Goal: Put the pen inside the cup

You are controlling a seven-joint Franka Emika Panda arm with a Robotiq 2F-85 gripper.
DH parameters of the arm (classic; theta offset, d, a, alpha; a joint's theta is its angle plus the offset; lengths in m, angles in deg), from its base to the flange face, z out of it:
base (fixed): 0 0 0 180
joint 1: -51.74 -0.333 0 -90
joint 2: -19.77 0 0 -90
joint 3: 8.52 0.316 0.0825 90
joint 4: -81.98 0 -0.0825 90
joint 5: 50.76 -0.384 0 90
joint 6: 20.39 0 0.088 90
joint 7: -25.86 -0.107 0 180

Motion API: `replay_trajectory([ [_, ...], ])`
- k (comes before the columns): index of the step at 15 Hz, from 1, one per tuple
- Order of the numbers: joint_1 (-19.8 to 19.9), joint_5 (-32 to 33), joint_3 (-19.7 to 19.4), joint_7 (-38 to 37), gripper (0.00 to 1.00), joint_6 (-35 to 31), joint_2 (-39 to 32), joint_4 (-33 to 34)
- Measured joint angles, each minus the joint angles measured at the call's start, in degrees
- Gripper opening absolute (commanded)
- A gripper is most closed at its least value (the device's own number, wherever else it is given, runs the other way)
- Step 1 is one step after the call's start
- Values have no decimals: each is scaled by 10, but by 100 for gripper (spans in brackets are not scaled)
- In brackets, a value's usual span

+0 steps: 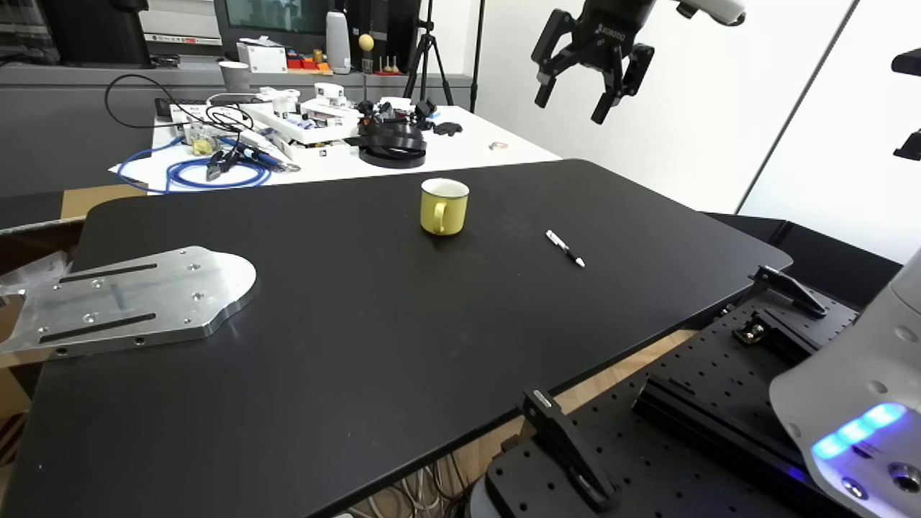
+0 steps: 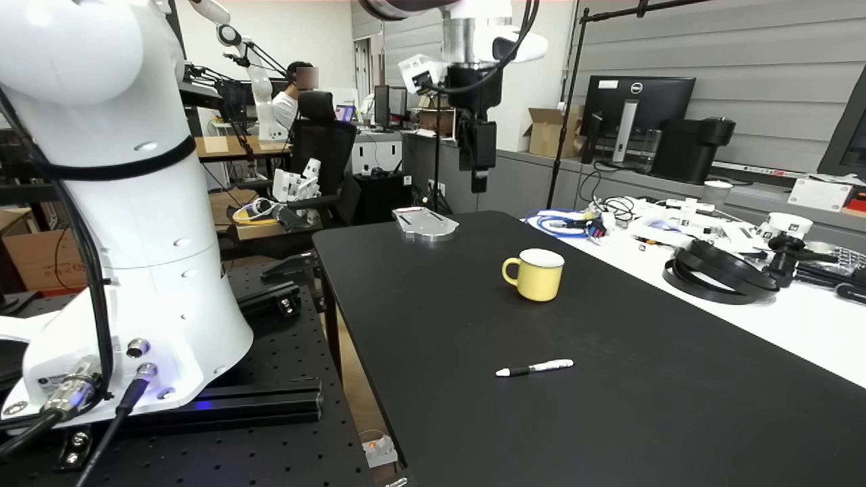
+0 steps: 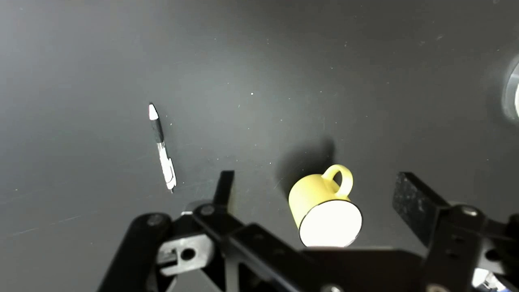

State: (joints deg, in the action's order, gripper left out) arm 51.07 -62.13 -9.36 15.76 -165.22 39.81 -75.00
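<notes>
The yellow cup (image 1: 434,210) stands upright on the black table in both exterior views (image 2: 539,281). Its white mouth faces up. The pen (image 1: 565,248), white with a black grip, lies flat on the table, apart from the cup (image 3: 310,192). It also shows in an exterior view (image 2: 534,368) and at the left of the wrist view (image 3: 163,152). My gripper (image 1: 573,102) is high above the table, open and empty, in both exterior views (image 2: 479,179). In the wrist view the cup appears between the open fingers (image 3: 316,175), far below them.
A silver metal plate (image 1: 155,291) lies at one end of the black table (image 1: 345,345). A white side table holds blue cables (image 1: 209,173), black round straps (image 1: 392,147) and other clutter. Black clamps (image 1: 568,450) sit along the table's edge by the robot base.
</notes>
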Motion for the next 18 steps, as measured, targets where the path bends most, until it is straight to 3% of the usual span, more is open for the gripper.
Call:
replay_trajectory([
  [10,3,-44,-19,83,100,-84,-213,74],
  [18,49,-45,-20,118,100,-98,-364,155],
])
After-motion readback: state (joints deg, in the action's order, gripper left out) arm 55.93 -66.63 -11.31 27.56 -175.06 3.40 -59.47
